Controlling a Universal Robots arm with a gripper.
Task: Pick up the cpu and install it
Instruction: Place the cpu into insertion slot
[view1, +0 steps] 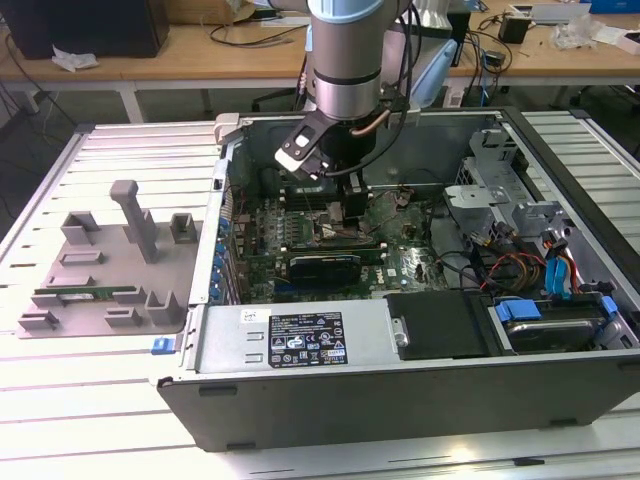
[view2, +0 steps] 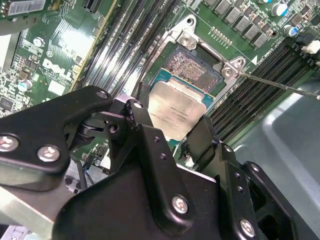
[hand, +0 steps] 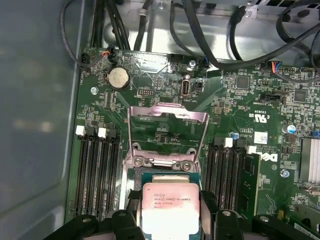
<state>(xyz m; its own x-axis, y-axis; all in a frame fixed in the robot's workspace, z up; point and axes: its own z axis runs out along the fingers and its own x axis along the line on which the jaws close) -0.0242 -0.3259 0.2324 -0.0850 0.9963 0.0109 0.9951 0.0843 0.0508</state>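
Second wrist view is showing the gripper (view2: 172, 127) clenching the cpu (view2: 175, 110), black fingers (view2: 142, 130) pressing on two opposite edges. The chip is sitting silver side up, right over the near edge of the open socket (view2: 192, 70). It's covering part of the socket, with the pin field beyond it showing bare. Can't tell if it's touching the socket. A thin lever (view2: 275, 82) is sticking out beside it.

In the first wrist view, a metal frame (hand: 167, 132) is standing hinged open just past the socket. Memory slots (hand: 97, 175) are running along both sides, and a coin battery (hand: 118, 78) is sitting farther back on the green board (hand: 240, 100).

Over in the exterior view, the arm (view1: 345, 50) is reaching down into the open computer case (view1: 400, 390) mid-frame. A grey tray (view1: 100, 260) is lying on the table (view1: 60, 420) at the exterior view's left, carrying a green memory stick (view1: 85, 296).
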